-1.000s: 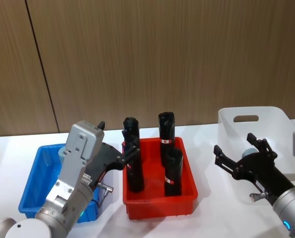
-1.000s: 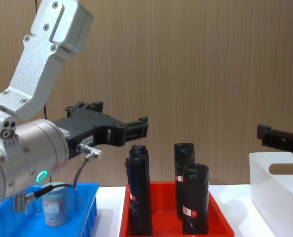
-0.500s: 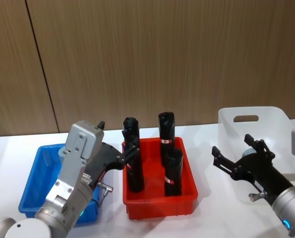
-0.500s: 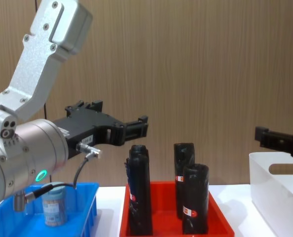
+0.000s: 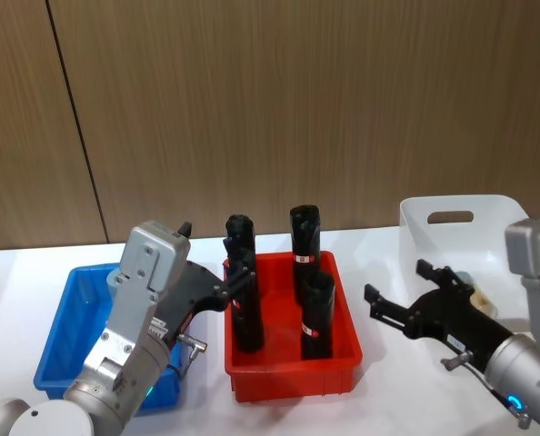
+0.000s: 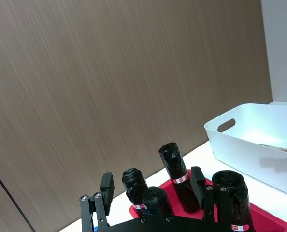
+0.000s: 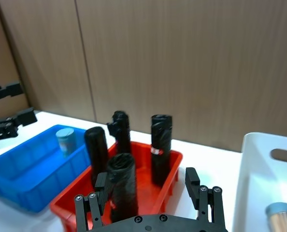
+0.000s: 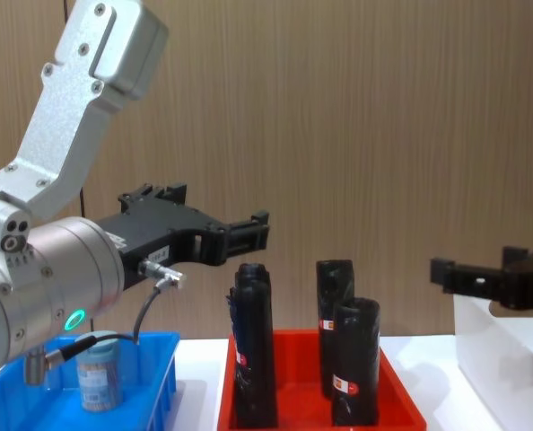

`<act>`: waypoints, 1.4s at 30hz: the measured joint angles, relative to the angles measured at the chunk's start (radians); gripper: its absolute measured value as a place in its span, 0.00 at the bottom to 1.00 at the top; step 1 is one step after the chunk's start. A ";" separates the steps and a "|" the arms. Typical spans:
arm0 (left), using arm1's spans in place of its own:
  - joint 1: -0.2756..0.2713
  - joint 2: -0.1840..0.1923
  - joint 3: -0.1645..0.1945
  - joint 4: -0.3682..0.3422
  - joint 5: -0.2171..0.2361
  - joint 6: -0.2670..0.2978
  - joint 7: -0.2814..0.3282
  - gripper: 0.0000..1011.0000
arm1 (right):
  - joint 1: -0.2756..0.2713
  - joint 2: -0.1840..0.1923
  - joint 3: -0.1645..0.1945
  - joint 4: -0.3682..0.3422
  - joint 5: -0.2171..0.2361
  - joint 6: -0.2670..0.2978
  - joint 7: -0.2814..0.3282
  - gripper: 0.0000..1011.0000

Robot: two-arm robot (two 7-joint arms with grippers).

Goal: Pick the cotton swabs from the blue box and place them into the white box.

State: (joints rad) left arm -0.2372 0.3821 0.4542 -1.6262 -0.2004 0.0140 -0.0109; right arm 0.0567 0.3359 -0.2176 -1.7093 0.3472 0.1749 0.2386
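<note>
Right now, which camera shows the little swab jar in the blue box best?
The chest view: the cotton swabs stand upright in the blue box close by and side-on, partly behind the left arm's cable. The right wrist view shows the same jar farther off. In the head view the left arm covers it.

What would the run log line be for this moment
left hand: open, above red tray's left edge | right hand: open, empty, between red tray and white box | cotton swabs: one in blue box
</note>
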 joint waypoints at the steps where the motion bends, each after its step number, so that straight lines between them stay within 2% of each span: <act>1: 0.000 0.000 0.000 0.000 0.000 0.000 0.000 0.99 | 0.013 -0.002 -0.001 0.014 0.002 0.015 0.021 0.99; 7: 0.000 0.000 0.000 0.000 0.000 0.000 0.000 0.99 | 0.067 -0.018 -0.009 0.075 -0.001 0.062 0.100 0.99; 17: 0.000 0.000 0.000 0.000 0.000 0.000 0.000 0.99 | 0.171 -0.067 -0.037 0.212 -0.044 0.096 0.190 0.99; 33: 0.000 0.000 0.000 0.000 0.000 0.000 0.000 0.99 | 0.300 -0.138 -0.076 0.410 -0.103 0.084 0.231 0.99; 42: 0.000 0.000 0.000 0.000 0.000 0.000 0.000 0.99 | 0.333 -0.158 -0.089 0.461 -0.118 0.074 0.234 0.99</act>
State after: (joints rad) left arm -0.2372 0.3821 0.4542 -1.6262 -0.2004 0.0138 -0.0110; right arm 0.3900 0.1780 -0.3062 -1.2487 0.2289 0.2489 0.4730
